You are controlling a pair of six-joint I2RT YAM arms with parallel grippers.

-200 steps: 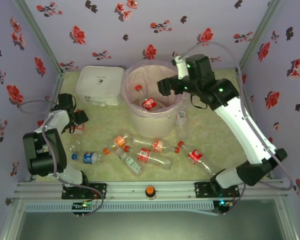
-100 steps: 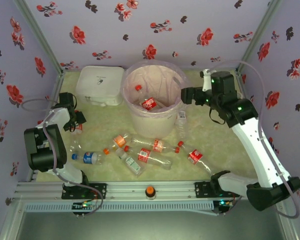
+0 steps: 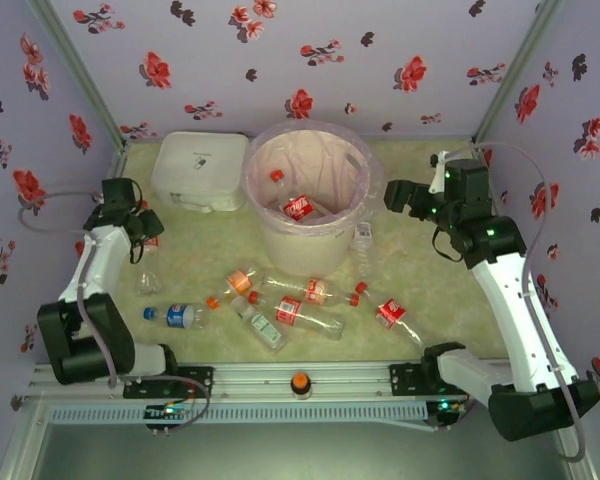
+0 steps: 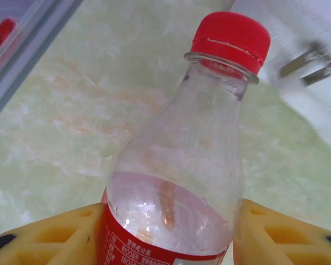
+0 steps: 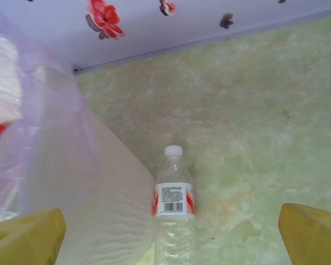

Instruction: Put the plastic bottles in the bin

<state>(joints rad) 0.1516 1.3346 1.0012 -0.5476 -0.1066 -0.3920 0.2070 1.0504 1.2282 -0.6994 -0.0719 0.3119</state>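
Plastic bottle point(image 4: 176, 165), clear, red cap point(image 4: 231, 34), red label point(image 4: 133, 245)

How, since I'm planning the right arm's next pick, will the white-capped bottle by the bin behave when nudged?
Probably light: the white-capped bottle looks clear and empty. Lying on its side, it may roll, though the bin beside it should block that way. Thin plastic would likely dent if squeezed.

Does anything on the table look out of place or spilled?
No spill visible. Several bottles lie scattered on the table before the bin; a white-capped bottle lies close beside its right side.
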